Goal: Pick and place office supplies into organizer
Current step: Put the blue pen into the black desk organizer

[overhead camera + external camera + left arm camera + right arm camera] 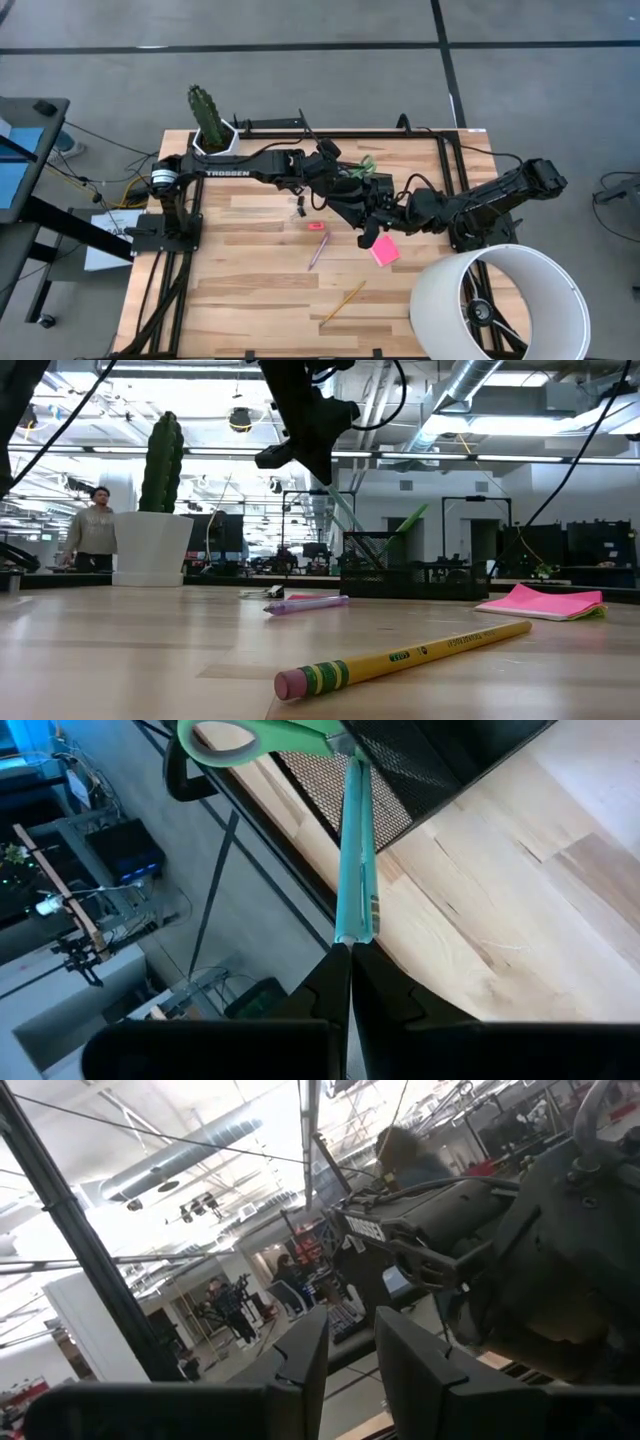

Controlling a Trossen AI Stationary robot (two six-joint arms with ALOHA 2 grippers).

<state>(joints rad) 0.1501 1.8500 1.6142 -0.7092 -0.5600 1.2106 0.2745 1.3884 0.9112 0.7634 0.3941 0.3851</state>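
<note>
While the left tool (348, 960) pinches the end of a teal pen (356, 850) between fully closed fingers, it holds that pen out toward the black mesh organizer (400, 770), which sits right of centre in the high view, near the upper edge of the surface (250, 300). Holding the pen by its tail lets the free tip lead into a compartment, and I judge this to be the placing step for that item. Green-handled scissors (260, 738) already stand in the organizer, handles up, just beside the pen's far end in the left wrist view.

The right tool (350, 1350) hovers close to the organizer in the high view, fingers a little apart with nothing between them; it looks parked there to stay clear of the left arm's path.

Several supplies lie loose on the surface: a pink sticky-note pad (385, 251) just below the tools, a small pink eraser (316, 226), a purple pen (318, 252) left of the pad, a yellow pencil (400, 658) lower centre, and small black binder clips just below the left arm. A cactus in a white pot (211, 128) stands at the upper left corner and a white lampshade (497, 300) fills the lower right; neither belongs to the job.
</note>
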